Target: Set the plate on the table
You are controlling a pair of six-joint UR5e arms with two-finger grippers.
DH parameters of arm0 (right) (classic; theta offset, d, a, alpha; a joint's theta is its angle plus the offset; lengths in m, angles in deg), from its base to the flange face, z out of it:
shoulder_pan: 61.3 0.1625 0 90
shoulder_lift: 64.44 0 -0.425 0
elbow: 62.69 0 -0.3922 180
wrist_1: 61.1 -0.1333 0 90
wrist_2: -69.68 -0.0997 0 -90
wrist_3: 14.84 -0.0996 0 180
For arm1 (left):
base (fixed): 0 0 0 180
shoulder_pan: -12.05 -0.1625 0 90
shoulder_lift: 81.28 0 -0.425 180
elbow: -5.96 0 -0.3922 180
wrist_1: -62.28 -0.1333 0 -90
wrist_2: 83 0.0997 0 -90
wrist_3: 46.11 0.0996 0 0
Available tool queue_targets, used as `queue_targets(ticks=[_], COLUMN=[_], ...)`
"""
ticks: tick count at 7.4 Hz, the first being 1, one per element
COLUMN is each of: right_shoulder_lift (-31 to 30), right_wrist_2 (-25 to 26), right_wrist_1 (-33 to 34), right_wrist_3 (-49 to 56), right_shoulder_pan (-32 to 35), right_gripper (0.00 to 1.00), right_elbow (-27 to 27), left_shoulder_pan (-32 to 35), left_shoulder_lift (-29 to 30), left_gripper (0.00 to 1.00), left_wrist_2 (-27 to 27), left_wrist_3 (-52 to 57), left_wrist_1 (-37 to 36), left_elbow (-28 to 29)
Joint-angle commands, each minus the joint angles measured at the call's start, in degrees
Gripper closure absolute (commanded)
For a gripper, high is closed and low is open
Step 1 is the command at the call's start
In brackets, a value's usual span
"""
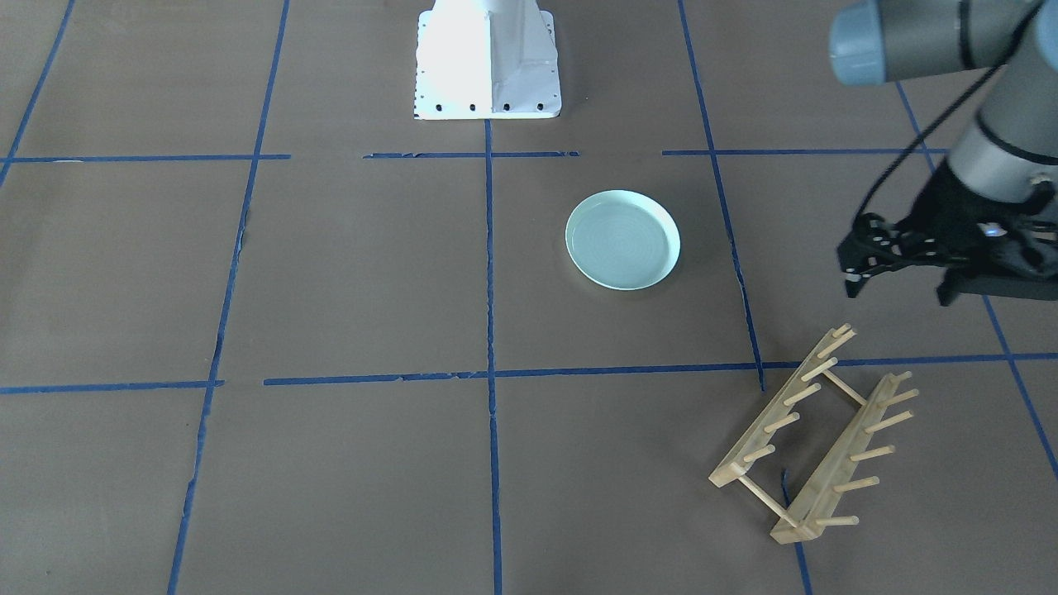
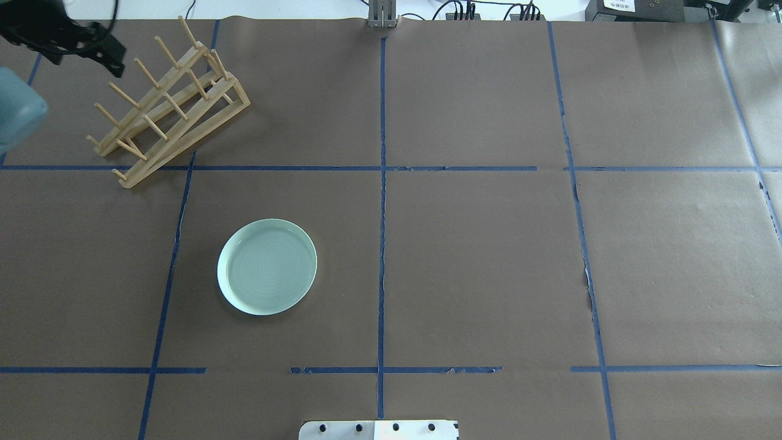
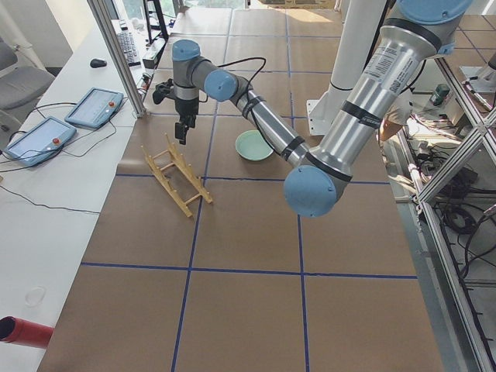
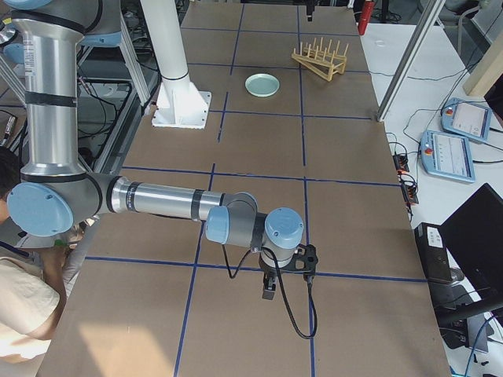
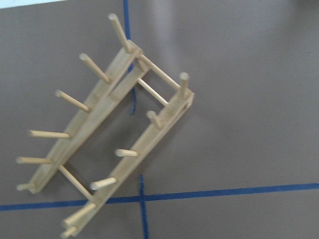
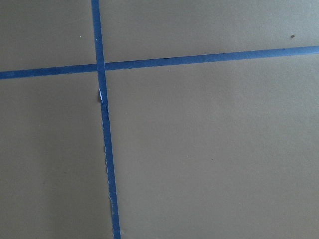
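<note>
The plate [image 2: 267,267] lies flat and right way up on the table [image 2: 489,263], inside the taped rectangle just left of the centre line, about midway between the near and far edges. Nothing touches it, and its rim sits level on the paper, so the placing itself looks done. The rack [image 2: 168,101] stands at the far left, well apart from the plate, with every peg bare; its empty slots suggest it is where a plate would be stored, and the open ground between the two gives the plate room to rest without leaning on anything. The left gripper [image 1: 899,289] hangs above the table just beside the rack, at its far-left side, and carries nothing; its fingers look spread apart, which fits a hand that has no load to keep. Its wrist camera looks straight down on the rack, so it is nearer the rack than the plate. The right gripper [image 4: 269,289] is low over the table far to the right, out of the work; it shows only from the side, so whether its fingers are apart or together cannot be told. What remains, by this reading, is only for the left arm to clear off.
</note>
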Motion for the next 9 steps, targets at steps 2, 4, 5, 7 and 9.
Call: queue_targets(ticks=[2, 4, 5, 7, 9], right_shoulder_lift=[0.00, 0.00, 0.00, 0.00, 0.00], right_wrist_2=[0.00, 0.00, 0.00, 0.00, 0.00], right_wrist_1=[0.00, 0.00, 0.00, 0.00, 0.00], right_wrist_3=[0.00, 0.00, 0.00, 0.00, 0.00], right_shoulder_pan=[0.00, 0.00, 0.00, 0.00, 0.00], right_gripper=[0.00, 0.00, 0.00, 0.00, 0.00], right_elbow=[-0.06, 0.02, -0.06, -0.06, 0.02], left_shoulder_pan=[13.18, 16.70, 21.33, 22.17, 22.17], left_shoulder_lift=[-22.01, -28.42, -30.08, -31.23, -31.68], left_gripper=[0.00, 0.00, 0.00, 0.00, 0.00], left_wrist_2=[-11.16, -11.18, -11.61, -10.92, -10.73], left_wrist_3=[15.11, 15.37, 17.12, 18.02, 18.10], left_wrist_1=[12.00, 16.10, 16.98, 16.37, 16.37], left_elbow=[2.66, 5.55, 6.52, 8.36, 8.12])
